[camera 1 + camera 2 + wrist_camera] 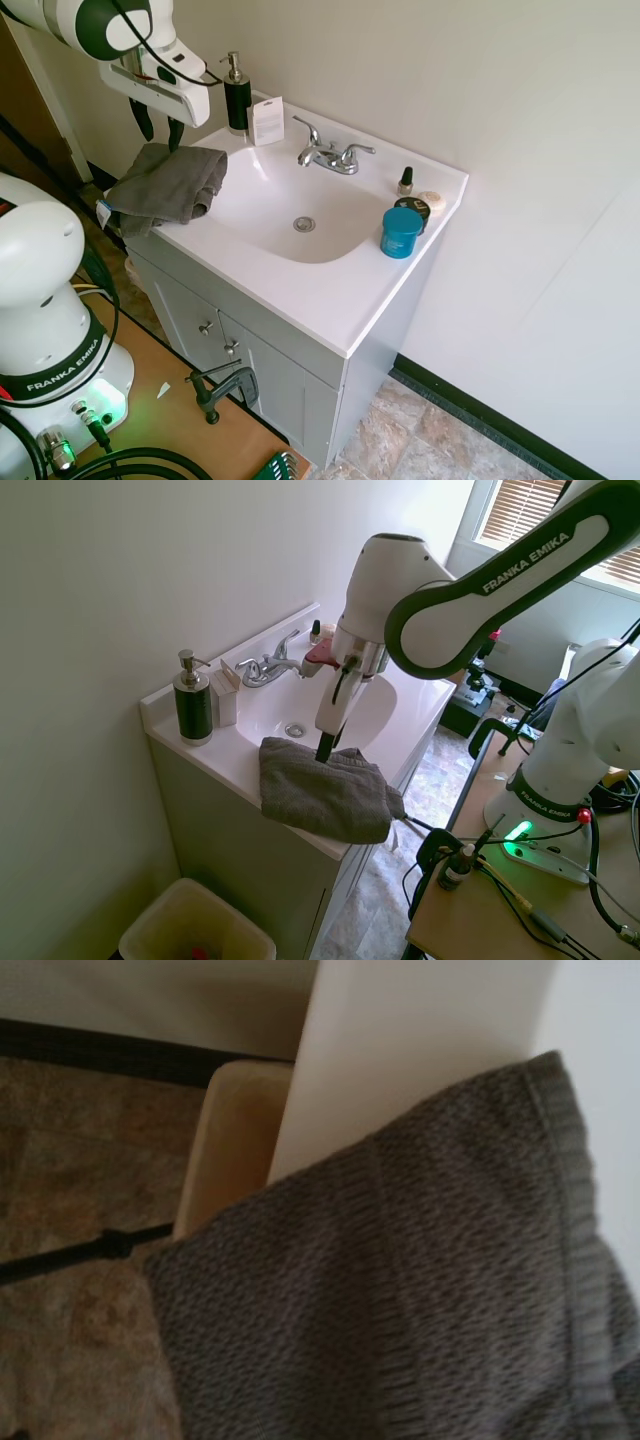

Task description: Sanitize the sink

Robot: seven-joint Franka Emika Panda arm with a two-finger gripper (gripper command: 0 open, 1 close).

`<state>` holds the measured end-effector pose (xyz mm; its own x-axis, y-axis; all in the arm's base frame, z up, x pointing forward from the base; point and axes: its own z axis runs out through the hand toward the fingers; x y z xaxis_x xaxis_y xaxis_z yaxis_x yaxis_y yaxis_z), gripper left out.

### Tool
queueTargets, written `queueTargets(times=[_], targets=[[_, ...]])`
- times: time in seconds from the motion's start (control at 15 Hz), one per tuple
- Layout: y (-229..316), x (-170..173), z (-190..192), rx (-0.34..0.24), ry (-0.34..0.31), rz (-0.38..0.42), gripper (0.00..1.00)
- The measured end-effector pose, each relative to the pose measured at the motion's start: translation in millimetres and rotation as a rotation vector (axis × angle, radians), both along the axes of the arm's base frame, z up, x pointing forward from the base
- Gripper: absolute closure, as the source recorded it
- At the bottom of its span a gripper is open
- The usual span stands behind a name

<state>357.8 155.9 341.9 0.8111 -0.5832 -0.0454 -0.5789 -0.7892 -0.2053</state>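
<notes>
The sink [330,300] is a glossy white vanity top with an oval basin, a chrome drain [304,224] and a two-handled chrome faucet [330,155]. A grey towel [165,185] lies crumpled over its left front corner and hangs partly off the edge [325,790]. My gripper [158,128] points down right above the towel's back edge, open, with nothing between its fingers. In the second exterior view its fingertips [324,748] reach the towel's upper fold; whether they touch is unclear. The wrist view is partly filled by the towel's weave [400,1300].
A dark soap dispenser [237,95] and a white card [267,120] stand at the back left corner. A blue jar [401,232], a dark tin [412,208] and a small bottle [406,181] sit at the right. A beige bin [195,925] stands on the floor beside the cabinet.
</notes>
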Motion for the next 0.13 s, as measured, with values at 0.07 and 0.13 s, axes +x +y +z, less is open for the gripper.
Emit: queueTargets(times=[0.07,0.13], targets=[[-15,4,10,-0.007,-0.017,-0.022,0.0],[-33,9,18,-0.017,-0.031,-0.052,0.0]])
